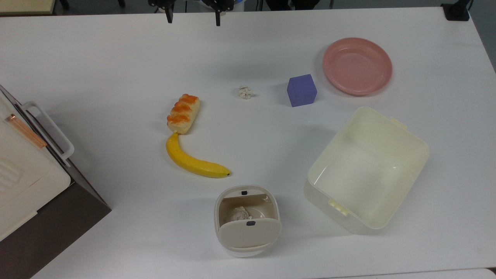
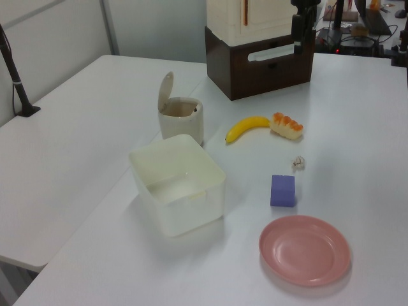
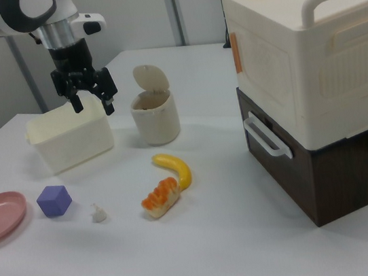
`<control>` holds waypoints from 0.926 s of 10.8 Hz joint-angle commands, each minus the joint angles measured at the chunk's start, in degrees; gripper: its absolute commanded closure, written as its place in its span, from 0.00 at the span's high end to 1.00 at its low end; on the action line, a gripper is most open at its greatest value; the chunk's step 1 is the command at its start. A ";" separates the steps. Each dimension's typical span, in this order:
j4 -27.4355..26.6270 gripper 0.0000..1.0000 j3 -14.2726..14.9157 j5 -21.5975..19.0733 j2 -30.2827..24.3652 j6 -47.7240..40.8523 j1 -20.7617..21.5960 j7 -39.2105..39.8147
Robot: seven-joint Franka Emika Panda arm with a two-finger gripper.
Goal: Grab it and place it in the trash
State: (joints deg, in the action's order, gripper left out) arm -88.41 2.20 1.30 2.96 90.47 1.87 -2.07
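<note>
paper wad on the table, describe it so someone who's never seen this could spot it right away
In the top view, start from the pink plate and move to the top view's left past the purple cube. The next thing along is the paper wad, lying alone on the bare white table between the cube and the bread roll. It is tiny, off-white and wrinkly, far smaller than anything near it.

On the tabletop (image 1: 116, 58): one tiny paper wad (image 1: 245, 92), one purple cube (image 1: 302, 90), one pink plate (image 1: 357, 66), one banana (image 1: 193, 161), one bread roll (image 1: 183, 113), one flap-lid bin (image 1: 247, 221) with one bigger wad (image 1: 239, 214) inside, one rectangular tub (image 1: 368, 169), one stacked cream-and-brown appliance (image 1: 35, 186).
</note>
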 commanded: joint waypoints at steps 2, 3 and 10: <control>-0.80 1.00 0.18 1.86 -1.21 0.06 0.85 -1.18; -0.80 1.00 0.09 1.86 -1.12 0.06 0.85 -1.10; -0.89 1.00 0.09 1.42 -0.77 0.23 0.77 -0.74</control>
State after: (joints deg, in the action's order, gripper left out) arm -88.45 2.19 1.90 2.98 90.47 2.02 -2.07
